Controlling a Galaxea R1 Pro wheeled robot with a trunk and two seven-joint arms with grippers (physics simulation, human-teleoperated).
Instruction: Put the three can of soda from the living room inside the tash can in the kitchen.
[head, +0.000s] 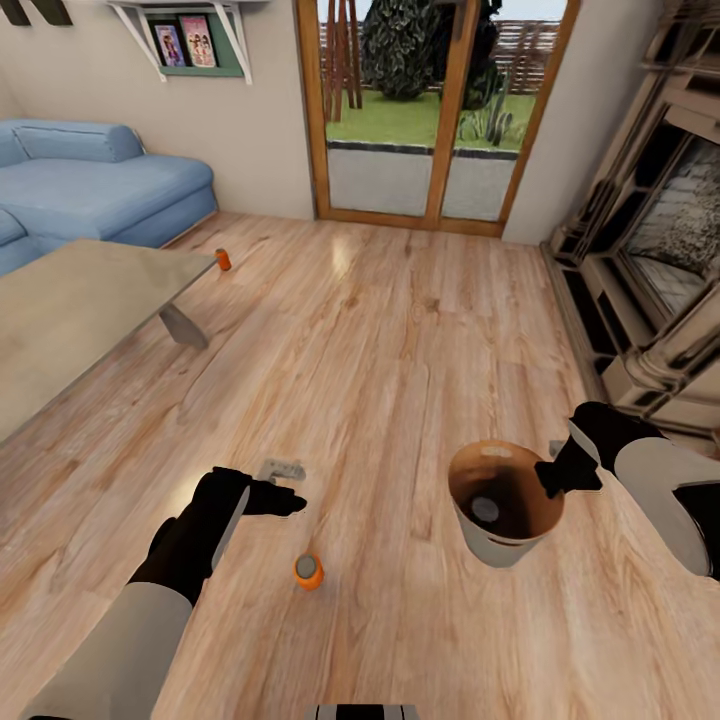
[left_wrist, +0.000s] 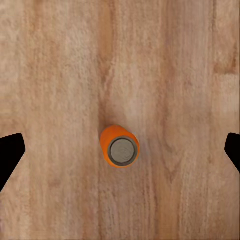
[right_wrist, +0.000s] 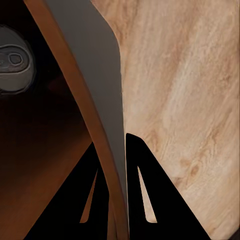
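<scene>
An orange soda can (head: 308, 571) stands upright on the wood floor, and its grey top (left_wrist: 122, 151) shows from above in the left wrist view. My left gripper (head: 282, 500) hangs over it, open, its fingertips (left_wrist: 11, 150) wide apart on either side. A second orange can (head: 222, 260) stands on the floor by the far corner of the low grey table (head: 70, 310). The trash can (head: 497, 545) is held off the floor, my right gripper (head: 556, 472) shut on its rim (right_wrist: 107, 140), one finger inside and one outside. A dark can with a grey top (head: 485, 510) lies inside it.
A blue sofa (head: 100, 185) is at the back left, glass doors (head: 425, 110) straight ahead, and a fireplace (head: 660, 250) along the right wall. Open floor stretches ahead.
</scene>
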